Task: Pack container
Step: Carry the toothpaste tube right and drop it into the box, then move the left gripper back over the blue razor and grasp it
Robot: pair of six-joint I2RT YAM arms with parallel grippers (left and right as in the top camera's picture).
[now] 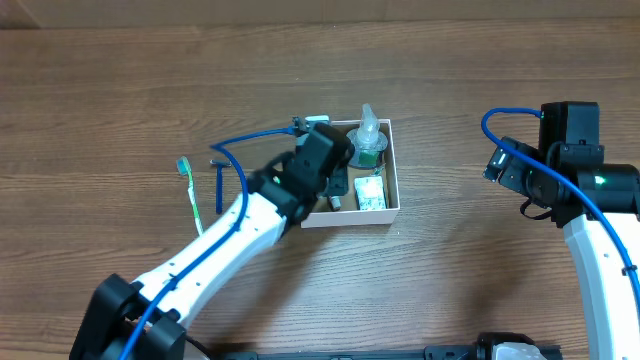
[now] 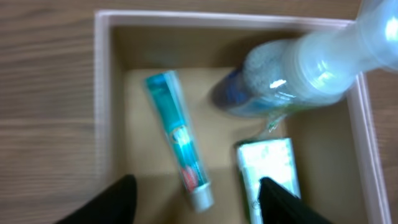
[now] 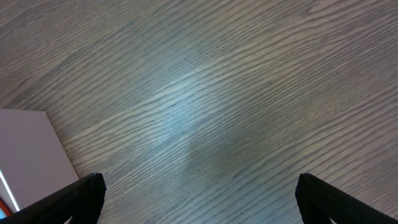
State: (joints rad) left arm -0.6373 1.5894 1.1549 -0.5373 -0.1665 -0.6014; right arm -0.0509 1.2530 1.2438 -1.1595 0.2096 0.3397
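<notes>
The container [image 1: 396,172] is a shallow white-walled box with a brown inside, at the table's middle. In the left wrist view its wall [image 2: 102,93] frames a teal toothpaste tube [image 2: 179,144] lying flat, a clear bottle [image 2: 298,71] standing upright, and a white-and-green packet [image 2: 268,171]. The bottle [image 1: 368,138] and packet [image 1: 371,194] also show from overhead. My left gripper [image 2: 194,202] is open and empty just above the box's left part, over the tube's cap end. My right gripper [image 3: 199,196] is open and empty over bare table to the right.
A green toothbrush [image 1: 190,192] and a blue razor-like stick [image 1: 219,183] lie on the wood left of the box. A pale flat object [image 3: 28,155] sits at the left edge of the right wrist view.
</notes>
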